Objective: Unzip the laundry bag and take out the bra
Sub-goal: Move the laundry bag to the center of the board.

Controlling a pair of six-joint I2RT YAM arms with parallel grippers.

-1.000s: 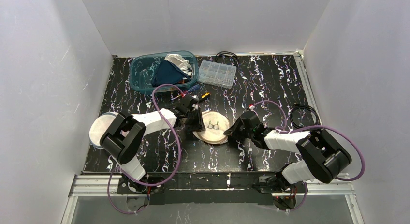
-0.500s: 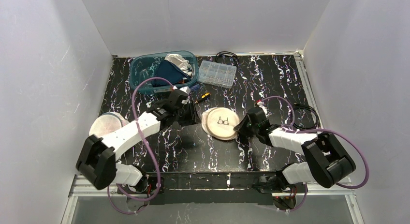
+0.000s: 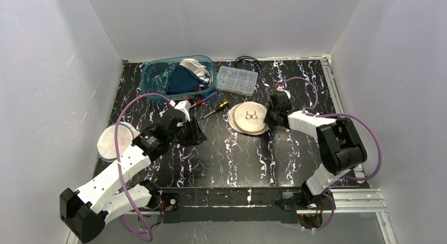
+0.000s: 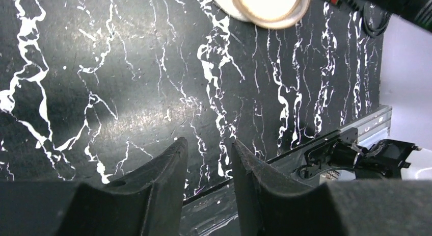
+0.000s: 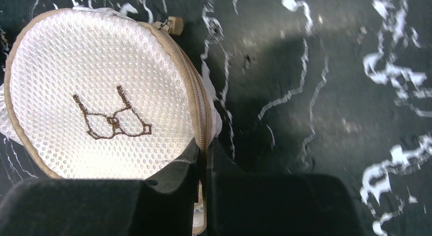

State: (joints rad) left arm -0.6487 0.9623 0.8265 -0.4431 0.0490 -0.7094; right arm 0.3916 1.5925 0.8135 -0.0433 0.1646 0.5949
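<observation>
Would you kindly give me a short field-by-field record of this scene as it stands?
bag: round mesh, flat on the table, bra emblem up
zip: looks closed along the visible side; pull lies away from the right tool
right tool: shut on the bag's zip seam
left tool: open, empty, over bare table
bra: not visible
nearby: bin, screwdriver
</observation>
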